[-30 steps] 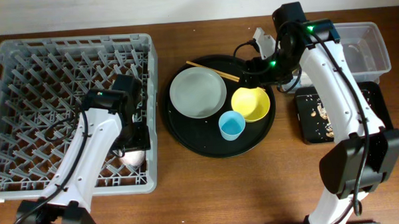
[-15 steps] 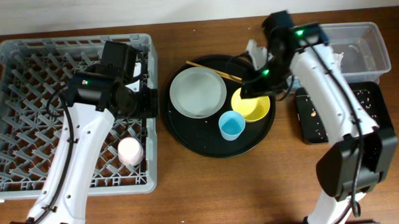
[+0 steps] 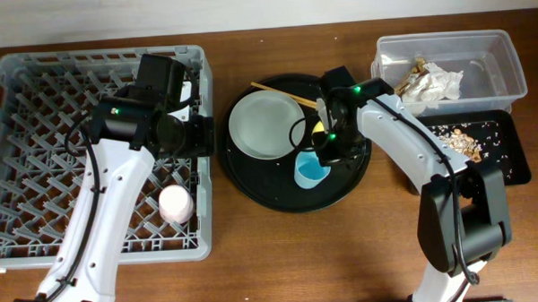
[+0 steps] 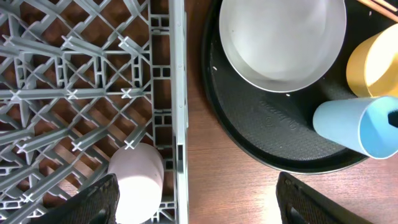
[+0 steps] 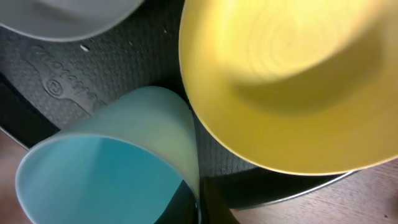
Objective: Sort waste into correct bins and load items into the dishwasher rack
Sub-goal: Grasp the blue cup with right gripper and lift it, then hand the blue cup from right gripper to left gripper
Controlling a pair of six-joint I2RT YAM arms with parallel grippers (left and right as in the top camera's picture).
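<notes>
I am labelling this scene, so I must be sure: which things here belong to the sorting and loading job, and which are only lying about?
Of the job: dishwasher rack, pink cup, plate, yellow bowl, blue cup, chopsticks, napkins, food scraps, clear tub, black rectangular tray.

Only lying about: round black tray (it only carries the dishes), wooden table.

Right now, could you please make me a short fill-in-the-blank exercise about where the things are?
1. The pink cup sits inside the dishwasher ___.
2. On the round black tray, the blue cup is next to the ___ bowl.
3. The crumbs lie in the rectangular tray, whose colour is ___.
4. The chopsticks lie beside the pale ___.

Missing words: rack; yellow; black; plate.
</notes>
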